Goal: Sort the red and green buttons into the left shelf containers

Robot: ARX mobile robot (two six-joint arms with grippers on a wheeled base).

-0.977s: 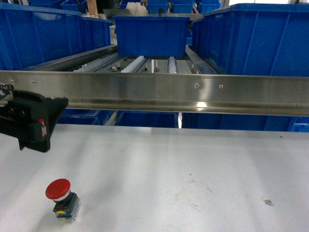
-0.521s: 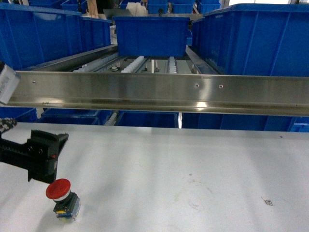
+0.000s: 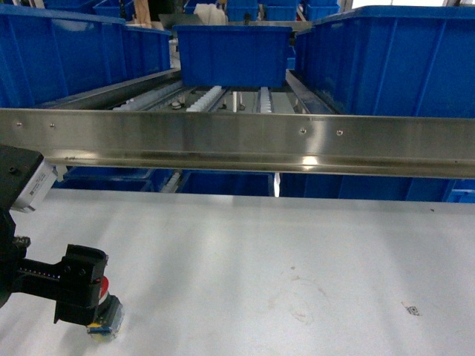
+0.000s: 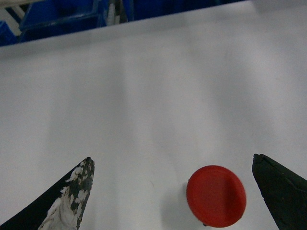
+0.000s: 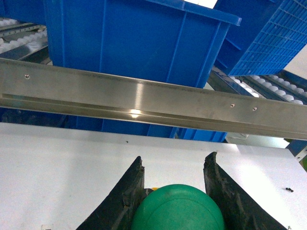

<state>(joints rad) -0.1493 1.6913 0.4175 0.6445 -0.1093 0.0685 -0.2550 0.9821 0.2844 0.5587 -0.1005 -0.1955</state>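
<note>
We held left gripper (image 4: 172,191) spread wide over red button (image 4: 216,195) near tabletop's (image 3: 297,245) front-left corner, bracketing it for pickup. Right gripper (image 5: 175,191) clamped green button (image 5: 177,211).

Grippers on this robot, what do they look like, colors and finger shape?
The left gripper has black, pointed, wedge-shaped fingers; one is scuffed with white flaking patches. Its boxy black body carries a small red mark. The right gripper has black tapered fingers with rough, worn edges.

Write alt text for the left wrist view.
A red button sits on a white table, seen from above between the open left gripper fingers, nearer the right one. Blue tubs line the top edge.
</note>
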